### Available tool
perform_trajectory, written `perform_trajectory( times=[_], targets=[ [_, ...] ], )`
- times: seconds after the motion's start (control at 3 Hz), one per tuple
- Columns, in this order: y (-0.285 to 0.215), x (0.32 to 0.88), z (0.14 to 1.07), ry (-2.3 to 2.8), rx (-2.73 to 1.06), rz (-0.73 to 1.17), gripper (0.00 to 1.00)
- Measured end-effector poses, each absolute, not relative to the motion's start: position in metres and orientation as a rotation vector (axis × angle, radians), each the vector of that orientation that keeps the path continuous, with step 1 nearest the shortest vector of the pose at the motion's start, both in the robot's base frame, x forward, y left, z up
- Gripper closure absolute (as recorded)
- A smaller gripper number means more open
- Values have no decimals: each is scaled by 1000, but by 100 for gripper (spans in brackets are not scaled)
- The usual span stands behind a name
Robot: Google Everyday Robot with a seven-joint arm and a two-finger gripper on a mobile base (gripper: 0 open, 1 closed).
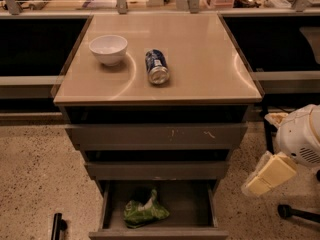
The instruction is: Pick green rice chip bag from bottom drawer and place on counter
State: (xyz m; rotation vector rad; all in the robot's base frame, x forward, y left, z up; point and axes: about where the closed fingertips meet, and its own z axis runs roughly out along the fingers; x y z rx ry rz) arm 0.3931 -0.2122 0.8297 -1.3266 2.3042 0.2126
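Down in the bottom drawer (192, 204): the green rice chip bag (145, 212) lies on the floor of the open drawer, left of centre and near the front.
Bag's long axis: roughly left to right, about parallel to the drawer front.
Bag's pointing: a crumpled tip rises from its right half toward the back of the drawer. Which end is the bag's top cannot be told.
Bag's surface: bright green with pale patches; the print is unreadable.
Drawer's cut-off part: the lower part of the front runs out of the bottom of the view.
Upper drawers (155, 134): two grey fronts with a dark gap above each; their insides are hidden.
Counter (205, 39): glossy beige top carrying a white bowl (108, 48) at the back left. A blue soda can (157, 67) lies on its side just right of the bowl, one end facing the camera.
Gripper (270, 175): pale yellow, to the right of the cabinet at about the middle drawer's height, well apart from the bag. It is open.
Arm (300, 136): a white housing above the gripper, cut off by the right edge.
Floor, lower left: a dark object (57, 226), partly cut off and too unclear to identify.
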Motion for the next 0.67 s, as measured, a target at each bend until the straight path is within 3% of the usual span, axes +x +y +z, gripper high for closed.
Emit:
perform_trajectory(
  times=[0.67],
  targets=[
    [-207, 392, 801, 2298, -1251, 273, 0]
  ],
)
